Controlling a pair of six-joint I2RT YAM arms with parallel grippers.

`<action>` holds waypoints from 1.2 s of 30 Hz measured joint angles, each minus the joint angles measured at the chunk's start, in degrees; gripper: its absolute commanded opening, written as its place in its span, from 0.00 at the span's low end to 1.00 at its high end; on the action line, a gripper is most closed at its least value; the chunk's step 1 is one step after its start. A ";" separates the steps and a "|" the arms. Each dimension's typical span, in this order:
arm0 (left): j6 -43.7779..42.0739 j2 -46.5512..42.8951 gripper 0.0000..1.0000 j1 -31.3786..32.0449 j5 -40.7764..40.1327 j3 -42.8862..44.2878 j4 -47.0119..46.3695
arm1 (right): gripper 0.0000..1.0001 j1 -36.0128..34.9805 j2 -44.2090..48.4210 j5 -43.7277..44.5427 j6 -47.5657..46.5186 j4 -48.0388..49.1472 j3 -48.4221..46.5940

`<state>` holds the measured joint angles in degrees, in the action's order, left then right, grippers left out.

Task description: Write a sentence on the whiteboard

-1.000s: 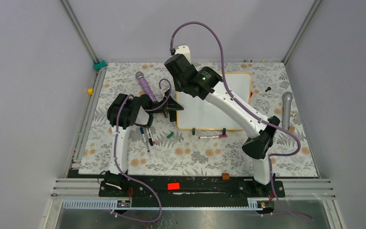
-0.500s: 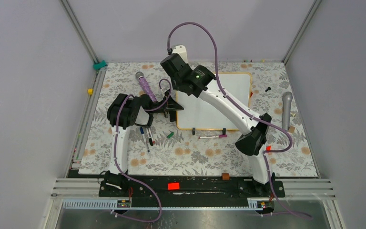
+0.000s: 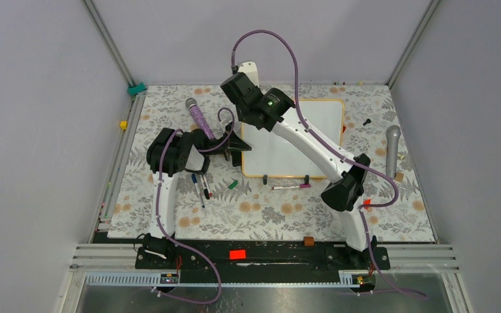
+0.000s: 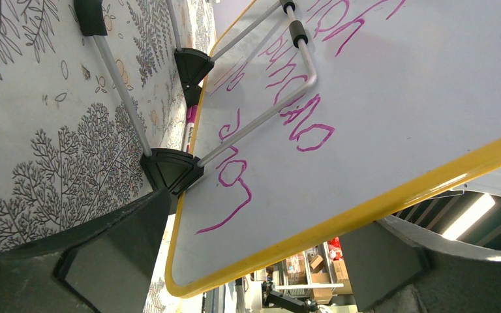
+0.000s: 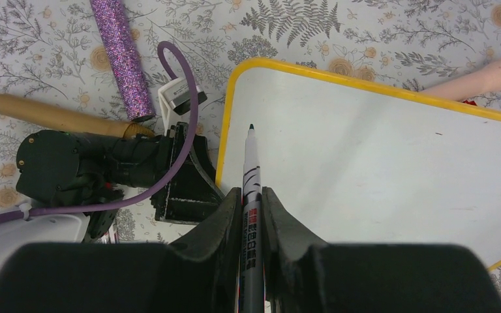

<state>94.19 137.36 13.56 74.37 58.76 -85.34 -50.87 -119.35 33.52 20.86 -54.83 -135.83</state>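
the whiteboard (image 3: pixel 329 117) sat in the far middle of the flowery table cloth (image 3: pixel 169 215), with its two small black feet (image 3: pixel 265 177) on the near side. the right arm reached across it to the far left corner. the right gripper (image 5: pixel 251 195) was pinched tight on a white marker (image 5: pixel 250 163) with black stripes and a red label. the marker's dark tip was bare and pointed at the white face just inside the yellow frame, close to that corner. it could not be told if the tip touched the board. the part of the top face that showed was plain white. the left gripper (image 4: pixel 267 225) was at the left side of the board with its fingers (image 4: pixel 104 261) spread wide, and the yellow edge ran across the gap between them. it could not be told if they touched it. the left wrist camera looked up at the underside of the board, where a thin silver wire stand (image 4: pixel 261 111) and some pink letters (image 4: pixel 300 124) showed, too hard to read. a sparkly purple microphone (image 3: pixel 200 119) lay to the left of the board, with a wooden stick (image 5: pixel 52 117) next to it. a grey microphone (image 3: pixel 392 150) lay well off to the right. a pink marker (image 3: pixel 291 186) lay just in front of the feet, a small green cap (image 3: pixel 233 184) lay near the board's near left corner, and more markers (image 3: pixel 200 188) lay beside the left arm.
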 measured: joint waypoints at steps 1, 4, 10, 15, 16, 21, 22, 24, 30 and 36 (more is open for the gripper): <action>0.00 0.00 0.99 0.00 0.00 0.00 -0.02 | 0.00 0.04 -0.11 0.00 0.00 0.00 0.00; 0.00 0.00 0.99 0.00 0.00 0.00 -0.02 | 0.00 0.11 -0.79 0.00 0.00 0.00 0.00; -0.02 0.00 0.99 0.00 0.00 0.00 -0.02 | 0.00 0.20 -1.99 -0.04 -0.02 -0.04 0.00; 0.00 0.00 0.99 0.00 0.00 0.00 -0.02 | 0.00 0.24 -2.01 0.02 -0.02 -0.04 0.00; 0.00 0.00 0.99 0.00 0.00 0.00 -0.02 | 0.00 0.24 -2.03 0.04 -0.04 -0.04 0.00; 0.00 0.00 0.99 0.00 0.00 0.00 -0.02 | 0.00 0.26 -2.32 0.07 -0.02 -0.04 -0.02; 0.00 0.00 0.99 0.00 0.00 0.00 -0.02 | 0.00 0.28 -2.43 0.07 -0.02 -0.04 -0.02; 0.00 0.00 0.99 0.00 -0.02 0.00 -0.02 | 0.00 0.35 -2.67 0.07 -0.02 -0.04 -0.04; 0.00 0.00 0.99 0.00 -0.02 -0.02 -0.02 | 0.00 0.94 -3.56 0.07 -0.02 -0.07 -0.85; -0.02 0.00 0.99 0.00 -0.02 -0.02 -0.02 | 0.00 1.55 -4.59 0.15 -0.07 -0.04 -2.01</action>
<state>94.17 137.36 13.56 74.35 58.74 -85.36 -49.32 -123.94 33.67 20.80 -54.87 -137.84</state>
